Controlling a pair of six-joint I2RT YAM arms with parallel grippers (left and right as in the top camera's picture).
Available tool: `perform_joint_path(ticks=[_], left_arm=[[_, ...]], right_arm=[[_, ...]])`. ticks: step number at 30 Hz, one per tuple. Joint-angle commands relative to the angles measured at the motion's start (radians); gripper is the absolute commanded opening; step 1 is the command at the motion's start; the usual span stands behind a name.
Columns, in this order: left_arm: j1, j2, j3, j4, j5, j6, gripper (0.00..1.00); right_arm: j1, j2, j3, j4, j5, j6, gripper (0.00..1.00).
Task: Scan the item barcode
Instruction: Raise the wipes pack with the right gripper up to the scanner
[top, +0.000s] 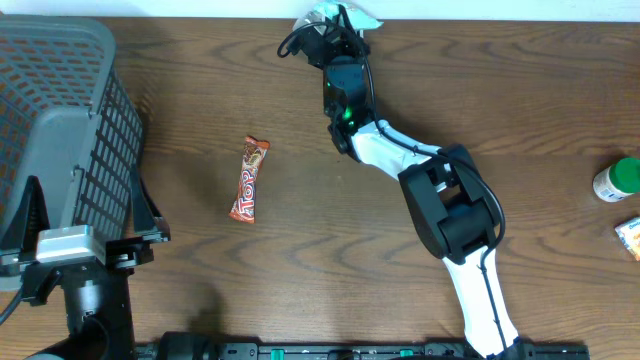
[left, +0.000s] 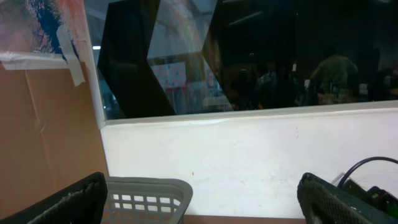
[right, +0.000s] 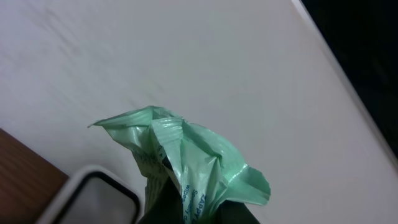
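At the far edge of the table (top: 200, 80), by the white wall, the right gripper (top: 335, 32) is pressed together on a crumpled green packet (right: 186, 162), pinching its lower end so the rest stands up and fans out above the jaws. Likely held that way to show a printed face to a reader. A white-rimmed dark panel (right: 93, 190) sits just below and beside the packet in the right wrist view; could be the scanner window, can't tell. No barcode is visible; only some small print on the folds. The wrinkles may hide the code, so the packet probably needs turning or flattening. Left gripper (left: 199, 199) is spread wide, holding nothing, parked high next to the grey basket (top: 60, 90), out of the way. A candy bar (top: 250, 180) lies mid-table, and a green-capped bottle (top: 620, 180) and a small snack pack (top: 630, 238) at the right edge, all well apart from the right arm, probably waiting their turn.
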Motion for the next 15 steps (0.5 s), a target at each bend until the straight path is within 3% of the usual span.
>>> perform_joint_path(ticks=[1,15], left_arm=[[0.004,0.003,-0.005,0.0,0.005,-0.005,0.98],[0.004,0.067,-0.005,0.019,0.005,-0.005,0.98]], right_arm=[[-0.039,0.019,0.043,0.0,-0.09,0.089,0.01],[0.002,0.194,0.144,-0.021,-0.072,0.093,0.01]])
